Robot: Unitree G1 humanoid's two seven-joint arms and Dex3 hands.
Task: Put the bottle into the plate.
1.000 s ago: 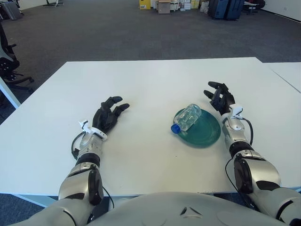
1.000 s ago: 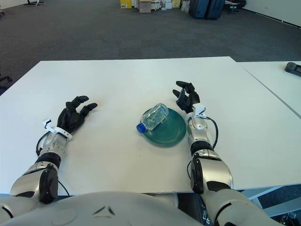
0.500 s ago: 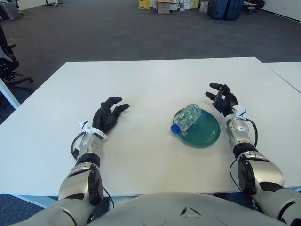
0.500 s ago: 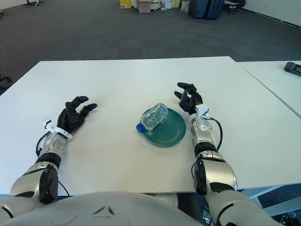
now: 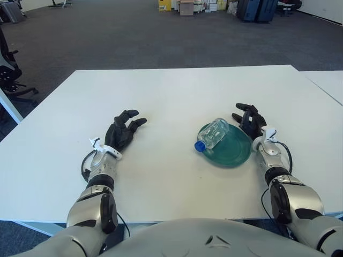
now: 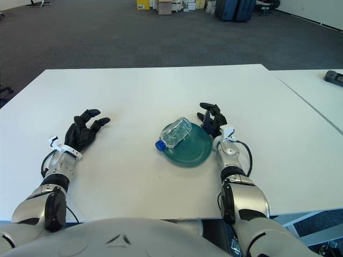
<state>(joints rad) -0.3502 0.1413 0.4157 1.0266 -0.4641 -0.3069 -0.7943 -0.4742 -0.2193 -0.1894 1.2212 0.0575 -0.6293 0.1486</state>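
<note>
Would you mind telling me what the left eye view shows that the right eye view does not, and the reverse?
Only the left eye view shows the black office chair at the left edge. Only the right eye view shows a small dark object on the neighbouring table. Both show the clear plastic bottle with the blue cap lying on the round green plate, the open right hand beside it, and the left hand apart.
</note>
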